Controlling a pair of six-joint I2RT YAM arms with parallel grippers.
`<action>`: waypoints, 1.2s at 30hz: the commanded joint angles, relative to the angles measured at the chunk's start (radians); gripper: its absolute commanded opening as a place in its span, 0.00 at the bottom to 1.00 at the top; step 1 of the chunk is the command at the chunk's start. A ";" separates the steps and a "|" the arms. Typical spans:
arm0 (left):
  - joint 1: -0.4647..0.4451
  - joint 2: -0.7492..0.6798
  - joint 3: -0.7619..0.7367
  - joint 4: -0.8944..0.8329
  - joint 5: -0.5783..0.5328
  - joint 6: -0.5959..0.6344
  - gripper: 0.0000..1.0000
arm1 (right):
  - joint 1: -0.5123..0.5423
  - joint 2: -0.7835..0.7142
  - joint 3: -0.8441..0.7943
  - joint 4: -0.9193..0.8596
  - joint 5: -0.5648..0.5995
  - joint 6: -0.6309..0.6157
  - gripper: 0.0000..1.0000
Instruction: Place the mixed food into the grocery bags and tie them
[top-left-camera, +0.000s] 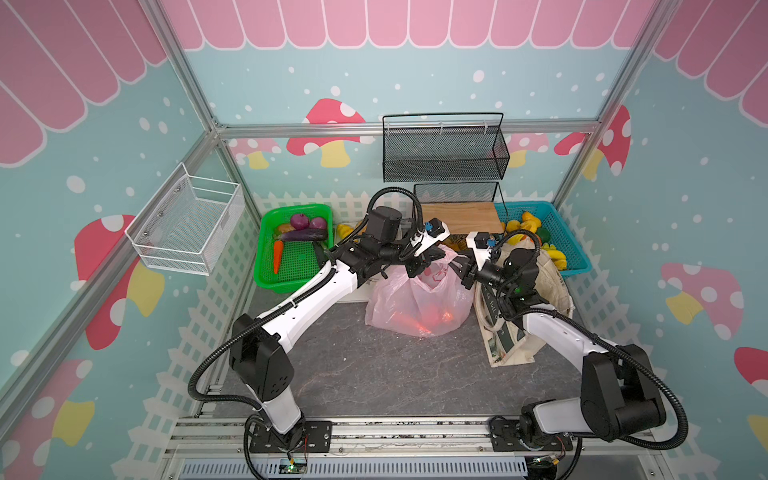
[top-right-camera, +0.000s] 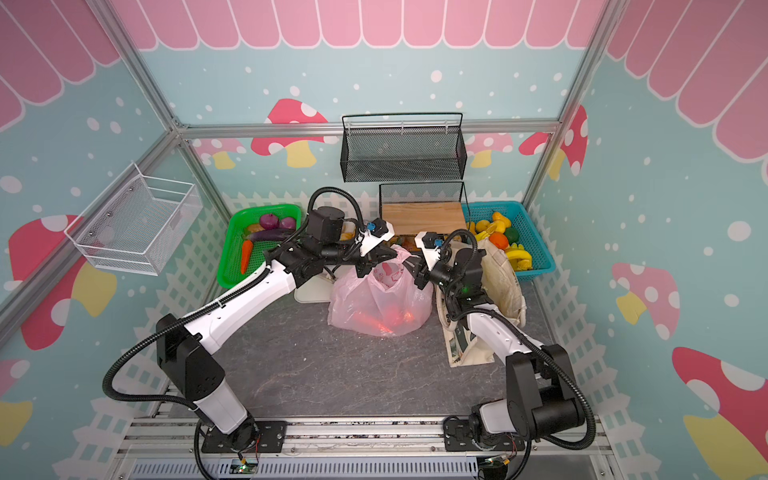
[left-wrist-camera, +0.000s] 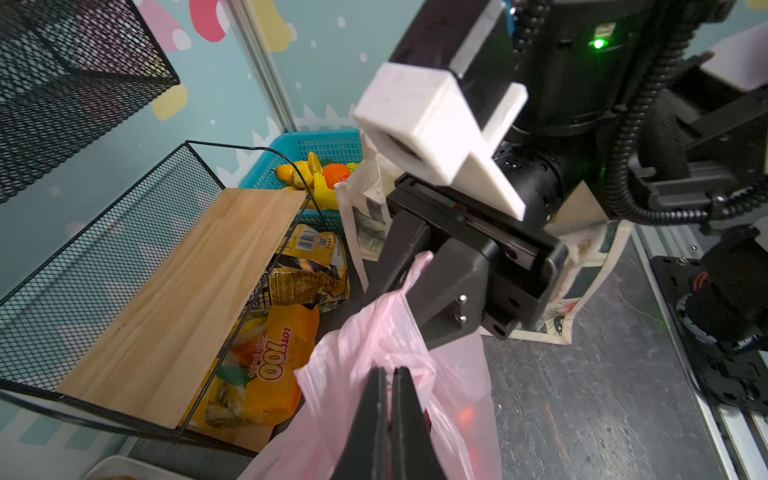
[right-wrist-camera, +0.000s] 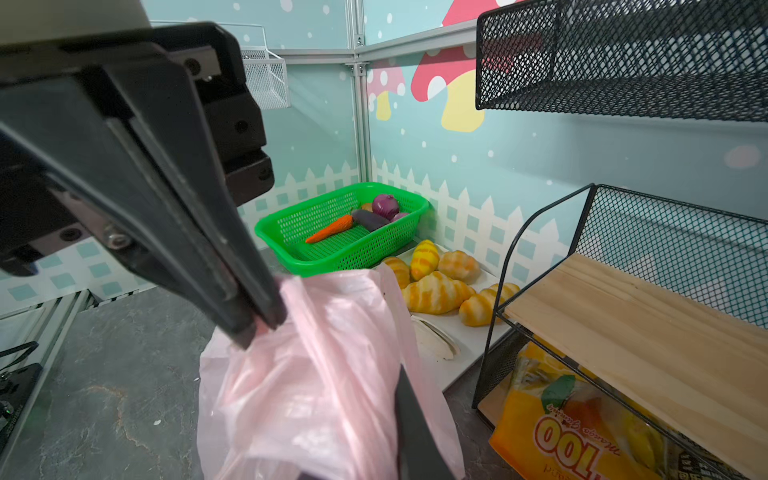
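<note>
Carrot (top-left-camera: 277, 255) and eggplant (top-left-camera: 300, 236) lie in the green basket (top-left-camera: 297, 268), well off to the left claw's outer side, not yet bagged. Left claw (top-left-camera: 417, 268) is clenched on one handle of the pink bag (top-left-camera: 419, 305); its wrist view shows the fingers (left-wrist-camera: 370, 415) pressed together with film pinched between them. The bag hangs just below both claws, its belly resting on the table (top-left-camera: 374, 374), and red food (top-left-camera: 432, 321) shows through the film. Right claw (top-left-camera: 460, 268) faces the left one across the bag's mouth, close by. The other handle rises between its jaws, which stand a little apart, and I cannot tell whether it pinches or has let go. The handle-to-handle line runs from claw to claw, so tying, I'd judge, means crossing them in that short gap. Behind the claws the rack (top-left-camera: 457, 193) crowds in; open table lies in front. Tote (top-left-camera: 552, 286) slumps just past the right claw.
</note>
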 joint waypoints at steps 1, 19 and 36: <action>0.010 -0.043 -0.032 0.094 -0.040 -0.032 0.00 | -0.002 -0.030 -0.012 0.032 0.004 -0.003 0.18; 0.002 -0.062 -0.271 0.362 -0.032 -0.181 0.00 | -0.002 -0.014 -0.001 0.043 0.032 0.012 0.27; -0.009 -0.044 -0.307 0.431 -0.026 -0.211 0.00 | -0.007 -0.100 0.022 -0.255 0.136 -0.195 0.54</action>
